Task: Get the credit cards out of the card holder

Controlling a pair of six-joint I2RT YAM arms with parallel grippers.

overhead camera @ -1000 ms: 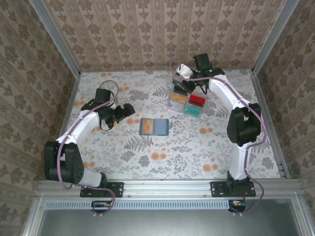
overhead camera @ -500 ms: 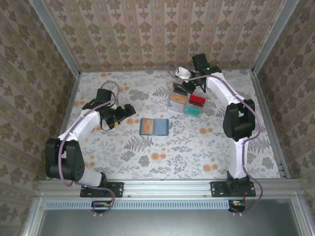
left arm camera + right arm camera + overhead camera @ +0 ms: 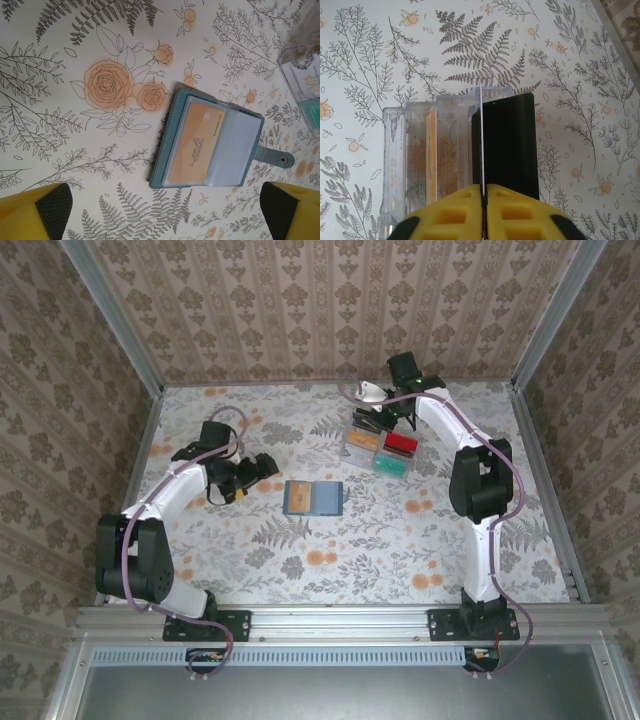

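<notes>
The teal card holder [image 3: 312, 497] lies open and flat mid-table. In the left wrist view an orange-tan credit card [image 3: 196, 145] sits in the left pocket of the card holder [image 3: 170, 135], and its right pocket looks pale and clear. My left gripper [image 3: 266, 466] hovers left of the holder with its jaws wide open and nothing between them [image 3: 167, 207]. At the back, my right gripper [image 3: 375, 416] is shut [image 3: 483, 188] on a thin pale credit card [image 3: 482, 140]. That card is seen edge-on, standing into the clear tray.
The clear compartment tray [image 3: 364, 450] stands at the back right with a red block [image 3: 400, 443] and a teal block [image 3: 392, 464]. In the right wrist view the tray [image 3: 395, 150] holds an upright orange card [image 3: 431, 150] and a black block [image 3: 512, 145]. Metal rails edge the table.
The right gripper has moved slightly down over the tray, still pinching the pale card. The left arm has barely moved. The card holder lies where it was.
</notes>
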